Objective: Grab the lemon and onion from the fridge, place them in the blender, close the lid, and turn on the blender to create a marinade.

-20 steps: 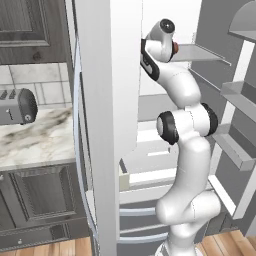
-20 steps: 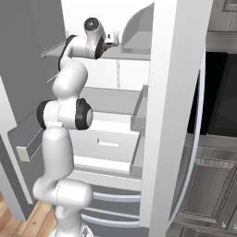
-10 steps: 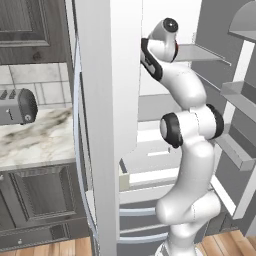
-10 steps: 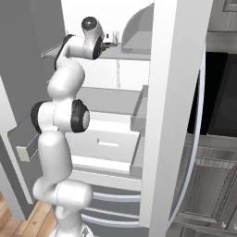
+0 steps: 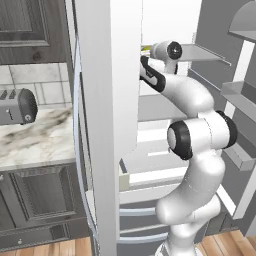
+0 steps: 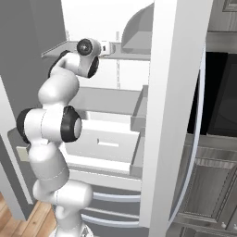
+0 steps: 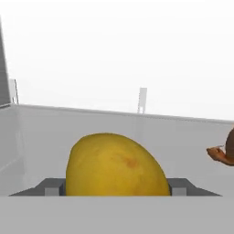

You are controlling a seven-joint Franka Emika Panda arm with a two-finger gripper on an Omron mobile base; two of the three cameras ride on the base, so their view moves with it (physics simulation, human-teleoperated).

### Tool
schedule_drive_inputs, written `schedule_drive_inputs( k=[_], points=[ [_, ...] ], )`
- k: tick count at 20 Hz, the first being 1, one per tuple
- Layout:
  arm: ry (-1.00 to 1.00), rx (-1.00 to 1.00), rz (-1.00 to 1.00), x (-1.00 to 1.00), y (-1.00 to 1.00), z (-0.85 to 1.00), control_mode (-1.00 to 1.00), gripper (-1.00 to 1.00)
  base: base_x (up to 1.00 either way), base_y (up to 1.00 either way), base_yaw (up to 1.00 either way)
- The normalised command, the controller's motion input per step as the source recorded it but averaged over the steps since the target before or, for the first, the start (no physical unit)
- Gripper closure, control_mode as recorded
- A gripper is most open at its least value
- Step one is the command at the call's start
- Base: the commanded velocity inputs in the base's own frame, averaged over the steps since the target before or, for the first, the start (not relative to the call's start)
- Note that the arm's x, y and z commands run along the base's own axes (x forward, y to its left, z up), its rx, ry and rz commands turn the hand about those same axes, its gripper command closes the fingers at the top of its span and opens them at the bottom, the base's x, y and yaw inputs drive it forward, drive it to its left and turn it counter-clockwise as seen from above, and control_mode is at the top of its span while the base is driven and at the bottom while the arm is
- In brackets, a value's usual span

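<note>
1. The white arm reached into the open fridge (image 6: 171,92) at its upper shelf (image 7: 55,132).
2. In the hand view, the lemon (image 7: 114,167) lay on that grey shelf between the two fingertips (image 7: 54,186) of the gripper (image 7: 116,187).
3. The jaws stood wide on either side of the lemon; whether they pressed it could not be told.
4. The onion (image 7: 226,153) lay on the same shelf, apart from the lemon, at the view's right edge.
5. A toaster (image 5: 17,106) sat on the marble surface (image 5: 35,145) beside the fridge.
</note>
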Motion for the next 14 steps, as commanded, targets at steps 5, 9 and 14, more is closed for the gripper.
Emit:
schedule_drive_inputs(
  k=[5,9,14],
  points=[
    [0.01,0.00,0.00,-0.62,-0.10,0.62,-1.00,1.00,0.00,0.00,0.00],
    [0.08,0.00,0.00,-0.90,-0.34,0.40,-1.00,1.00,0.00,0.00,0.00],
    [0.05,0.00,0.00,-1.00,-0.33,-0.02,-1.00,1.00,0.00,0.00,0.00]
  ],
)
